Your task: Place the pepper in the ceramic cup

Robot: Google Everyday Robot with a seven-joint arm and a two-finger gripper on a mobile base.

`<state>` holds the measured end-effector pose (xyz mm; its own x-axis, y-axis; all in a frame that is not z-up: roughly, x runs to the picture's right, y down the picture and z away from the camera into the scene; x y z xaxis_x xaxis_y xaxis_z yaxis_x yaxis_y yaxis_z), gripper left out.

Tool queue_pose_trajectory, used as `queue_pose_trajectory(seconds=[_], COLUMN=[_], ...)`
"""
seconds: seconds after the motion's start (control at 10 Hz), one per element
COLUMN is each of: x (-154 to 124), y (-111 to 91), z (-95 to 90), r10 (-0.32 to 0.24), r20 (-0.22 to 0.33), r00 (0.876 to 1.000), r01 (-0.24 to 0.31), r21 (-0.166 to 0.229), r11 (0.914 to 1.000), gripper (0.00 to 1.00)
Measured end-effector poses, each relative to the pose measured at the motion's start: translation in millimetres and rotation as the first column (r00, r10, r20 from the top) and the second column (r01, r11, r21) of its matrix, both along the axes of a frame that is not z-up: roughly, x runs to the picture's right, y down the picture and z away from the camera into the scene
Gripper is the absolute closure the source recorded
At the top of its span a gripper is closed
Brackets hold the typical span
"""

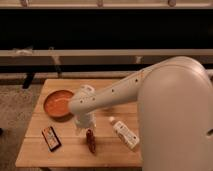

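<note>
Pepper [90, 141] — just beside the tool [83, 128].

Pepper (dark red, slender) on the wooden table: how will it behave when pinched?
The slender, curved dark red pepper is probably light and may pivot between fingers. Its smooth-looking skin could slip. Lying flat, it seems unlikely to roll. The gripper hovers just above it.

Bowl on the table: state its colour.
Orange, in the camera view; the bowl sits beside the gripper, which hovers near the pepper.

Orange bowl [56, 104], dark packet [51, 138] and white bottle [125, 135] lie apart on wooden table [65, 156].
</note>
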<state>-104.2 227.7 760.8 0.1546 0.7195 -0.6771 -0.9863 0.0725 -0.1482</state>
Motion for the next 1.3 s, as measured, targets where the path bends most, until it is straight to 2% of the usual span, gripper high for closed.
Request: queue_pose_trajectory(seconds=[0.3, 0.6, 1.0, 1.3], x=[-2, 2, 9, 13], y=[10, 17, 22, 23], z=[10.2, 19.7, 32.5, 34.5], r10=[-0.028, -0.055, -0.044, -0.031], r20=[-0.005, -0.039, -0.056, -0.054], r00=[1.000, 0.998, 0.997, 0.998], r01=[0.028, 0.054, 0.040, 0.026], r21=[-0.017, -0.034, -0.073, -0.093], r11=[0.9995, 0.9980, 0.9966, 0.9954], gripper=[0.35, 0.35, 0.37, 0.62])
